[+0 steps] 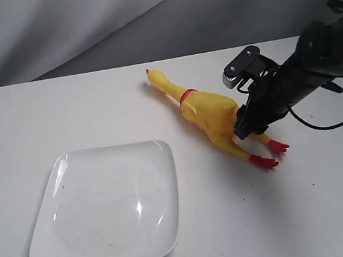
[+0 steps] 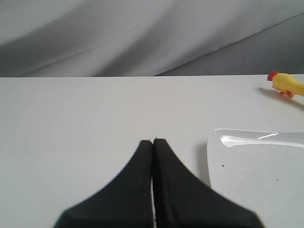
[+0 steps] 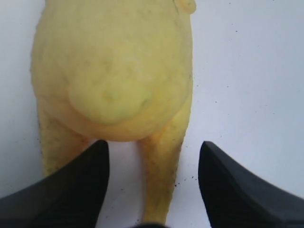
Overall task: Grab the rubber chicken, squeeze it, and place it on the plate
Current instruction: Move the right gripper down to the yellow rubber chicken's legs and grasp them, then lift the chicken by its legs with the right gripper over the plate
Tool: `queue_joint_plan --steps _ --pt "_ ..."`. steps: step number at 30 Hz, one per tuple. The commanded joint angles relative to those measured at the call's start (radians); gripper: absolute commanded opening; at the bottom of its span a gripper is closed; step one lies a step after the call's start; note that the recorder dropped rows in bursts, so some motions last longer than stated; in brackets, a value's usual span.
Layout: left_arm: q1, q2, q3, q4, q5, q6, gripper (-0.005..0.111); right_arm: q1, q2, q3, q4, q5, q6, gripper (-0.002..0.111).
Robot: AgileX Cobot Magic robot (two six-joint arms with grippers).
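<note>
The yellow rubber chicken [image 1: 206,111] lies flat on the white table, beak to the far left, red feet to the near right. My right gripper [image 1: 248,128] hangs low over its legs, open. In the right wrist view the plump body [image 3: 114,71] fills the frame and one leg [image 3: 161,175] runs between the two black fingers [image 3: 80,185]; the gripper [image 3: 154,149] touches nothing I can see. The glossy white plate [image 1: 47,207] sits to the chicken's left, bare. My left gripper [image 2: 153,141] is shut and holds nothing, beside the plate's edge [image 2: 213,156]; the chicken's head [image 2: 284,84] shows far off.
A grey cloth backdrop [image 1: 140,16] rises behind the table's far edge. A black cable [image 1: 334,123] trails from the right arm over the table. The left arm is not in the exterior view.
</note>
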Motion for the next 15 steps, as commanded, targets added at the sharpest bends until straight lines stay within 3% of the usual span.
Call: queue_joint_plan --steps 1,15 --pt "0.002 -0.003 0.005 -0.008 -0.004 0.000 0.000 0.004 -0.005 -0.007 0.003 0.017 -0.003 0.052" --pt "0.002 -0.003 0.005 -0.008 -0.004 0.000 0.000 0.004 0.043 -0.007 -0.008 0.020 -0.003 0.050"
